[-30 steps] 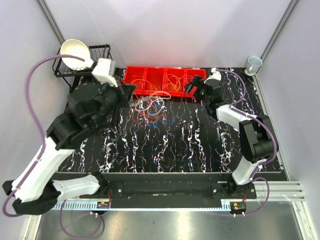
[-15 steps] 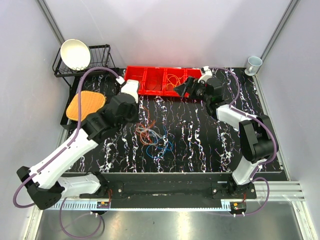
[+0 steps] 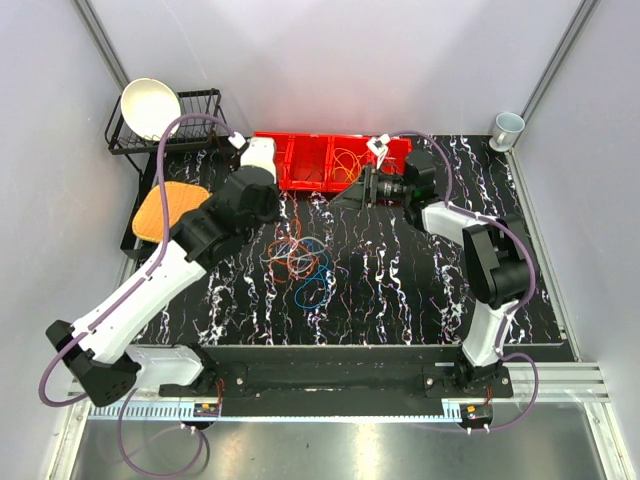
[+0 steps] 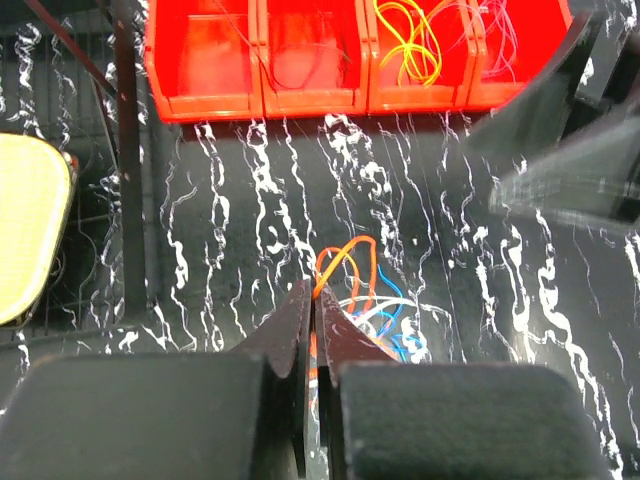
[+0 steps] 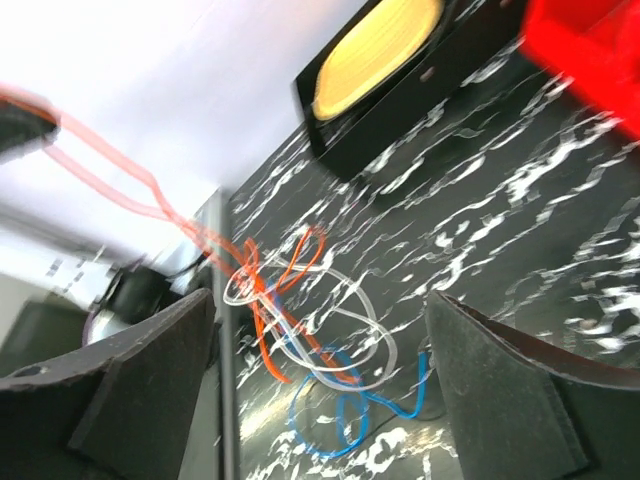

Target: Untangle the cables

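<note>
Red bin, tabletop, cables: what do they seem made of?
Red bin: probably moulded plastic, glossy, uniform colour, thin dividers. Tabletop: black with white marble-like veining, slight sheen; likely a printed laminate or mat. Cables: thin wire in smooth coloured sleeves, likely plastic, bending in loose loops.

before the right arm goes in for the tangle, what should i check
1. left gripper shut on orange cable: ok
2. right gripper open: ok
3. tangle lies ahead of the right gripper, between its spread fingers: ok
4. orange cable free of white cable and blue cable: not ok, they are interlaced
5. right gripper clear of red bin: cannot tell
</note>
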Controlling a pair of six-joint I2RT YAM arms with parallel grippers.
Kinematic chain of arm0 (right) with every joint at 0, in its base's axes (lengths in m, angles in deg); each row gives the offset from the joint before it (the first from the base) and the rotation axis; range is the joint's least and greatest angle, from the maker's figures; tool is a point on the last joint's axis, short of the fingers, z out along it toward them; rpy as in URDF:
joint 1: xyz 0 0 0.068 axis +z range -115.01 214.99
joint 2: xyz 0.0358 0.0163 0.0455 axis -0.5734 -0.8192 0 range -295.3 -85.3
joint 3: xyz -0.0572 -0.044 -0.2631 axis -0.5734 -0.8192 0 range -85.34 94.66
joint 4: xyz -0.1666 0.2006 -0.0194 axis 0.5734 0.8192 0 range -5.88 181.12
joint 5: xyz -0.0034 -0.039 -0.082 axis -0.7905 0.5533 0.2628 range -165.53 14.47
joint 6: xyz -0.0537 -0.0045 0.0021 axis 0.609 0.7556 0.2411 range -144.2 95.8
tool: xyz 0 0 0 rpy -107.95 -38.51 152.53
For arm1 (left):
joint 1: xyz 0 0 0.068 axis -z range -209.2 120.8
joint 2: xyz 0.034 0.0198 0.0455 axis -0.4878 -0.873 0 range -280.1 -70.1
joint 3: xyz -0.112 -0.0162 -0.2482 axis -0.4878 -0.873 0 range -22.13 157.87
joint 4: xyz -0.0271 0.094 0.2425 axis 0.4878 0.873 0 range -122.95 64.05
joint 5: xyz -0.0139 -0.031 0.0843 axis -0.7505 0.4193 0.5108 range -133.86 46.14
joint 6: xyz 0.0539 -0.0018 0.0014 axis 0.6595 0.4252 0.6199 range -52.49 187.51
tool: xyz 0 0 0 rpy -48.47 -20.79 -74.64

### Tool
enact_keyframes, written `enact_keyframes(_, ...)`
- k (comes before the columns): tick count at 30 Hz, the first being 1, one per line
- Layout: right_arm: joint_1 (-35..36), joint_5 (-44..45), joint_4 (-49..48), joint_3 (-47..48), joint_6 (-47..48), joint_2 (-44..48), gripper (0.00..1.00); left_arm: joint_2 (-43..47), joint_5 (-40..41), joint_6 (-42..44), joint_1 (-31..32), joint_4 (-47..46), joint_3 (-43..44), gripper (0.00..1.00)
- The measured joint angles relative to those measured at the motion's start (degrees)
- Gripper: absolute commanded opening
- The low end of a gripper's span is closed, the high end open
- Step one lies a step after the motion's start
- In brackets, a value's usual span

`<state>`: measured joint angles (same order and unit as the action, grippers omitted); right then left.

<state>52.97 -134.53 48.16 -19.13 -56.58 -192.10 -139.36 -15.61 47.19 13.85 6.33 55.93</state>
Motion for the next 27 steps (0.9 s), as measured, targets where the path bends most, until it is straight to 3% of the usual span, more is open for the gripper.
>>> enact_keyframes(6, 2.47, -4.96, 4.07, 3.63, 1.31, -2.43, 0.85, -2.25, 0.02, 0.37, -2.64, -0.46, 5.03, 0.0)
enact_keyframes(13, 7.17, -4.7, 14.12, 9.11, 8.9, -3.28, 0.85, -3.93, -0.94, 0.61, -4.94, -1.75, 9.16, 0.0)
enact_keyframes(19, 10.08, -2.05, 22.25, 13.22, 14.49, -5.88, 0.75, -4.37, -1.49, 0.72, -5.35, -1.99, 10.03, 0.0)
enact_keyframes(27, 12.7, 1.6, 28.72, 16.37, 18.53, -8.46, 0.23, -4.37, -2.23, 0.81, -5.95, -2.16, 10.12, 0.0)
